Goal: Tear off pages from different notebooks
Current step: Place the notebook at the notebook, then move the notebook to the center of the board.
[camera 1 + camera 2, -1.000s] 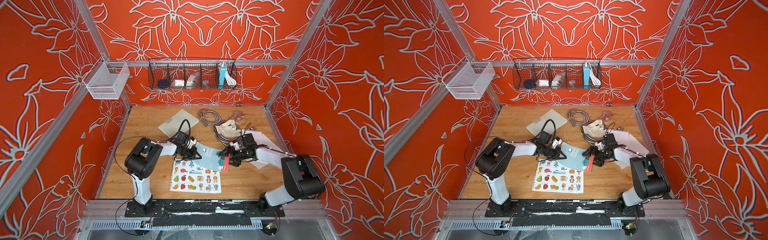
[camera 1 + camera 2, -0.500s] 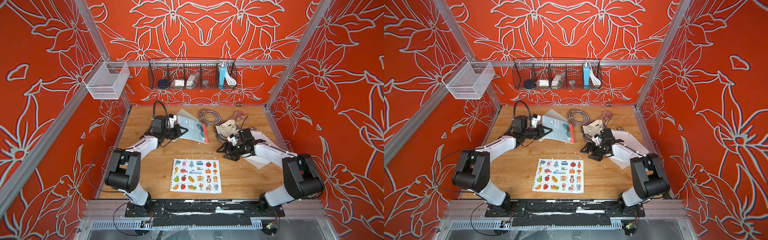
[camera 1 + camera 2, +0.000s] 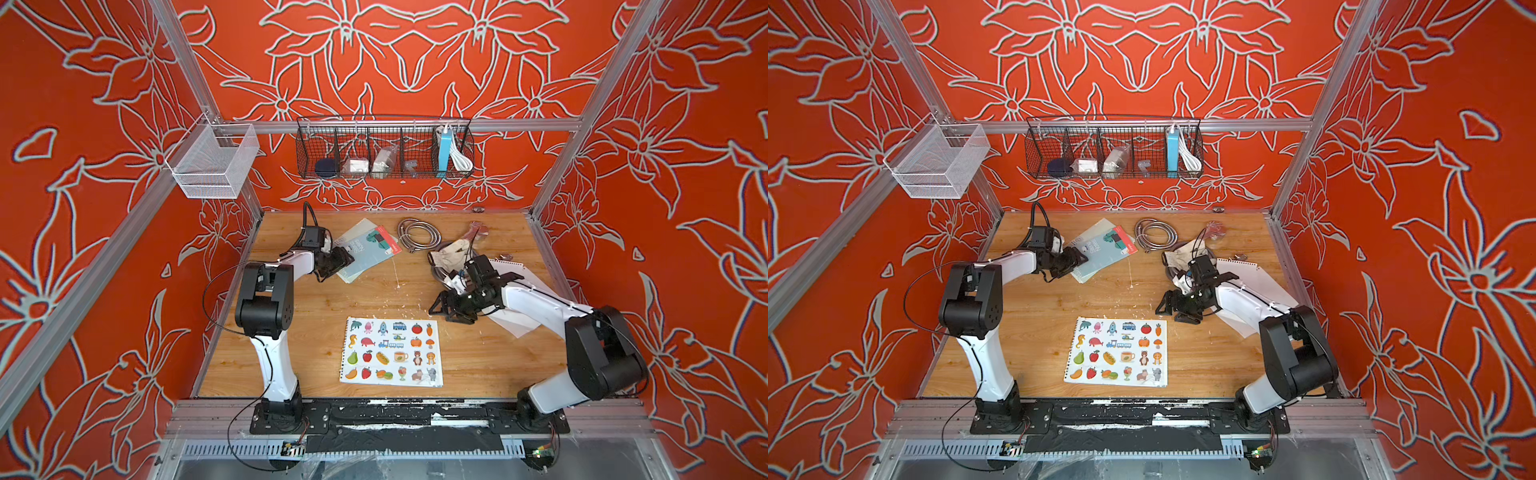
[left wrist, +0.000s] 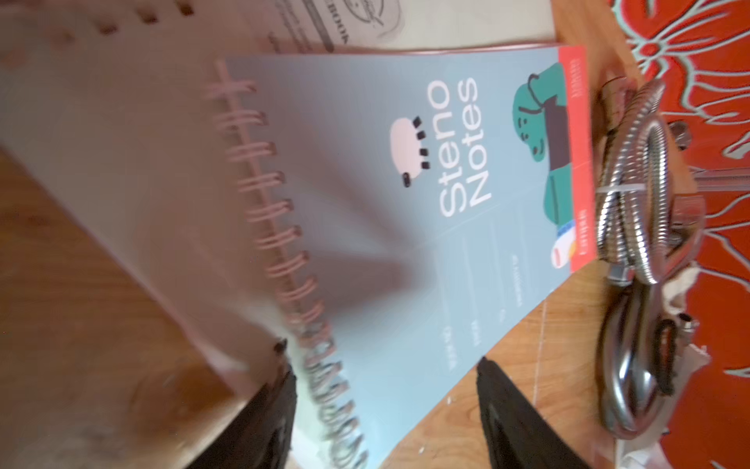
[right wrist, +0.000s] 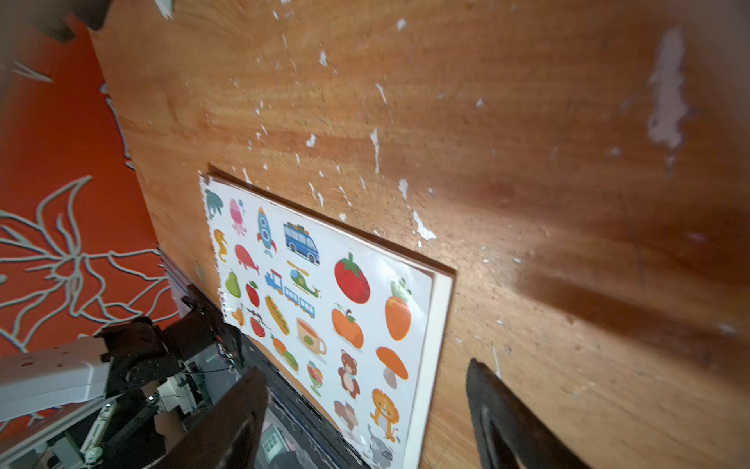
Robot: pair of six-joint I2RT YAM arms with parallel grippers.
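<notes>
The left claw (image 4: pixel 383 365) has its jaws apart, straddling the spiral edge of the blue Steno Notes notebook (image 4: pixel 406 203) and gripping nothing. That book lies closed towards the desk's far left corner, on top of a pale notebook (image 3: pixel 355 227) that shows from under it. The right claw (image 5: pixel 365 367) is also spread and empty, hanging over bare wood (image 5: pixel 527 162) just beyond the far right corner of the picture notebook (image 3: pixel 392 353). This one lies closed at the middle of the near edge. Loose white pages (image 3: pixel 515 286) sit by the right edge, partly under the right arm.

The step looks like a changeover between books, with the picture notebook probably next. That calls for one claw to pin it near its spiral while the other pinches a free corner, turns the cover back and pulls a sheet away from the binding
</notes>
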